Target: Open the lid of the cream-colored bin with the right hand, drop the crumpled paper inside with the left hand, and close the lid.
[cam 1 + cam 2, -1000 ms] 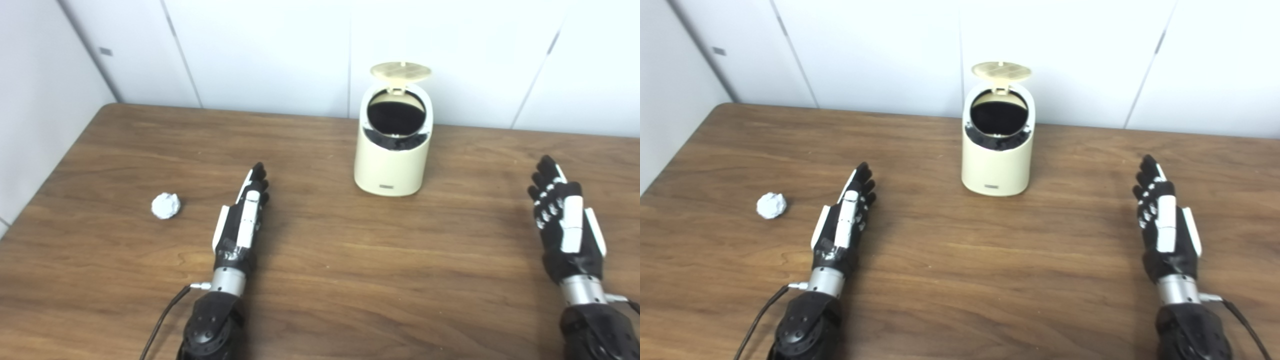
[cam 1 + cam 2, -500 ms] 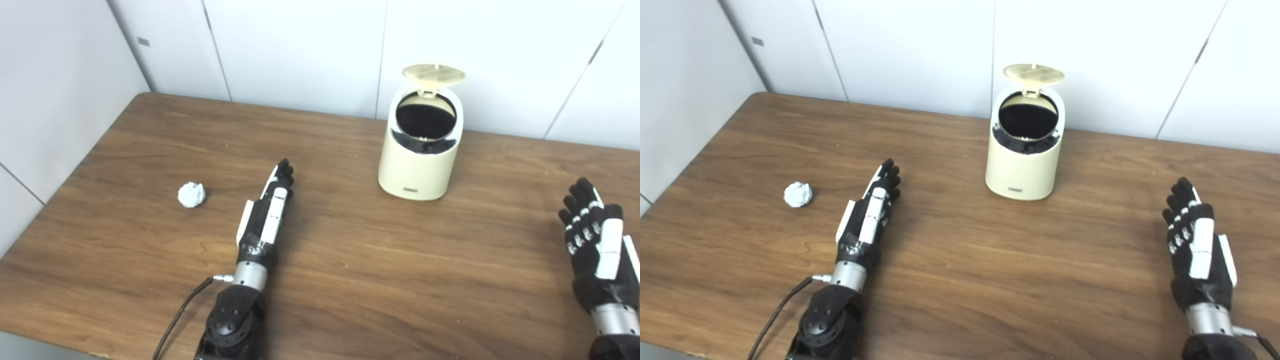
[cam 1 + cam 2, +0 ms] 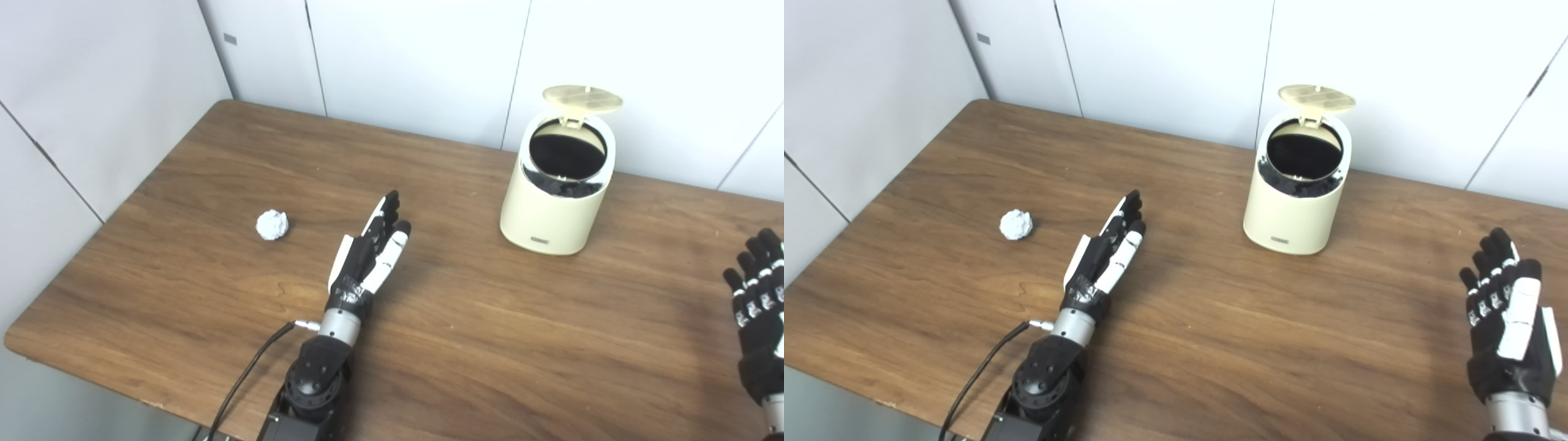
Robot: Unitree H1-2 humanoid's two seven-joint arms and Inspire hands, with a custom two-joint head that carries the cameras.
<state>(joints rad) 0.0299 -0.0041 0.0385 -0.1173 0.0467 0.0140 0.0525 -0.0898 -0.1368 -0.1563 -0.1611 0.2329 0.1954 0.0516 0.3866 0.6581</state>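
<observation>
The left hand point(image 3: 1102, 251) and right hand point(image 3: 1507, 318) are empty, fingers spread; the cream bin point(image 3: 1295, 202) has its lid point(image 3: 1315, 98) up, paper ball point(image 3: 1016, 224) far left.

A small cream-colored plastic bin point(image 3: 1292, 208), rounded and upright, is standing at the far right of the brown wooden table. Its round hinged lid point(image 3: 1316, 98) is standing open, tipped back over the far rim, and the dark inside is showing. A small white ball of crumpled paper point(image 3: 1016, 224) is lying on the table well off to the left, nearer than the bin.
</observation>
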